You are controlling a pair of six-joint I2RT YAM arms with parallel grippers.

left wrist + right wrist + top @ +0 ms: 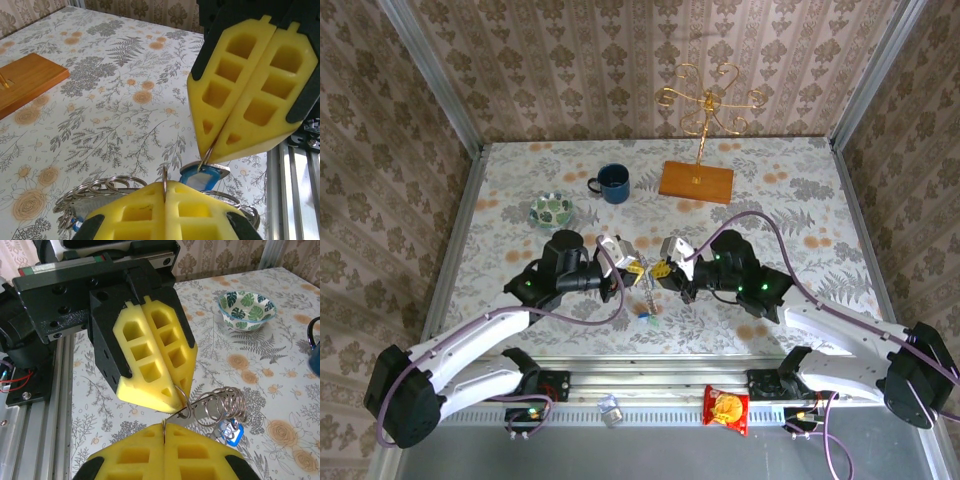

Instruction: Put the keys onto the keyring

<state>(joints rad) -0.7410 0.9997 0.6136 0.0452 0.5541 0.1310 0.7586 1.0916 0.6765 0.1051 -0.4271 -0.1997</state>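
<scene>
the silvery coiled keyring [222,402] is held up by one end, with a blue-tagged key [231,432] just below its coils.

White-and-black arms [470,350]; purple cables [752,214]; yellow gripper fingers [135,197]

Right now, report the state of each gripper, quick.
Left gripper: closed, pinching a ring of the keyring.
Right gripper: closed, pinching the ring of a blue-tagged key.
</scene>
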